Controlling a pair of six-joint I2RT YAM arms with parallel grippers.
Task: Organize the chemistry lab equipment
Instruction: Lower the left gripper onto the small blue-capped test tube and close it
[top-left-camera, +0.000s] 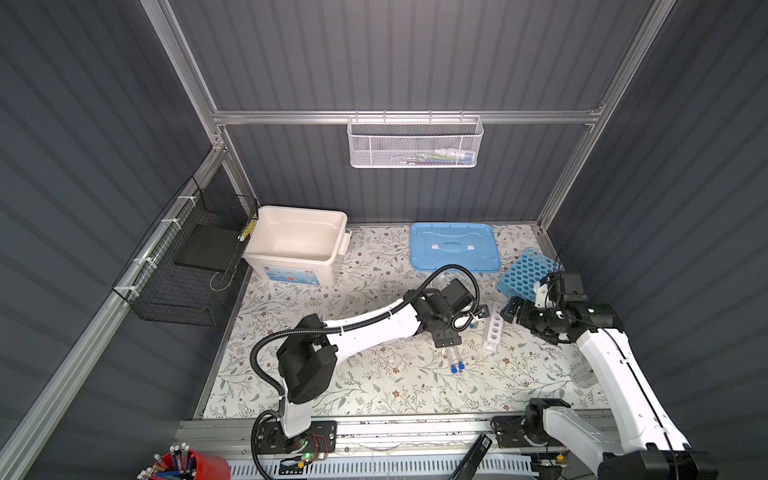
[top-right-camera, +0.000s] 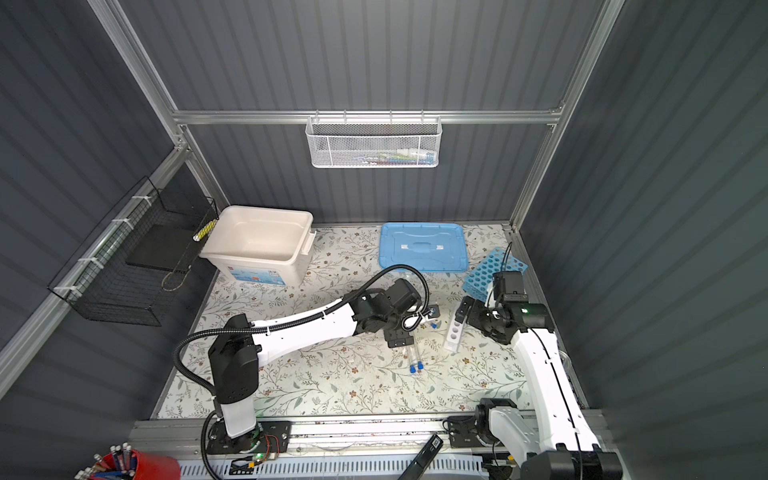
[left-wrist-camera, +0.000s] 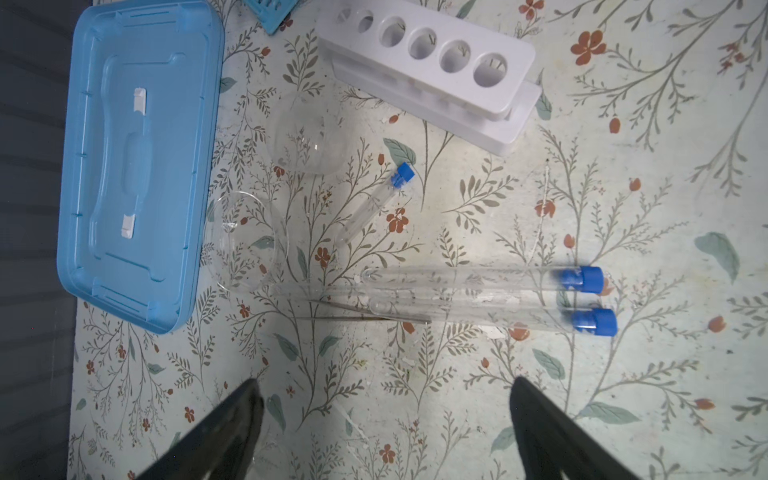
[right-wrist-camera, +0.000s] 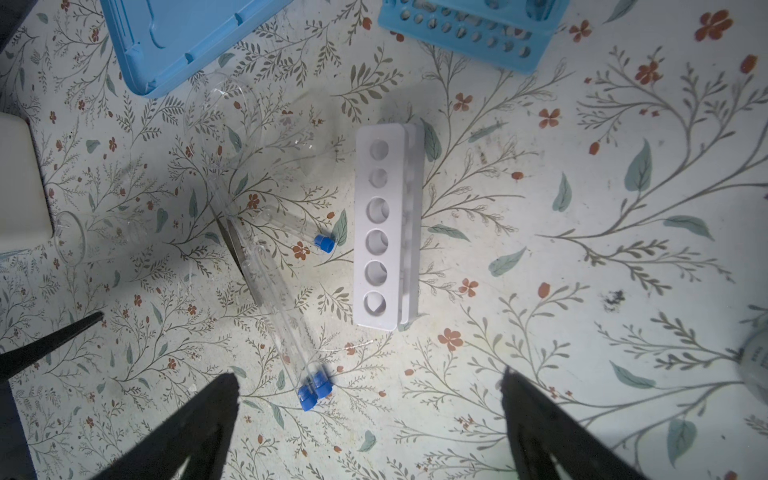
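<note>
Left wrist view: left fingers (left-wrist-camera: 237, 415), right fingers (right-wrist-camera: 216, 403) both wide apart, empty; long tubes (left-wrist-camera: 478, 277) lie touching, so pinching one may roll its neighbour.

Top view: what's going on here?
Nothing is held yet. The left fingers hover open near two long tubes lying side by side on the table, with a short tube and glass dishes close by. The right fingers hover open near the white rack, whose holes are all empty. The blue rack sits far right. The bin is open, with its lid flat on the table.
</note>
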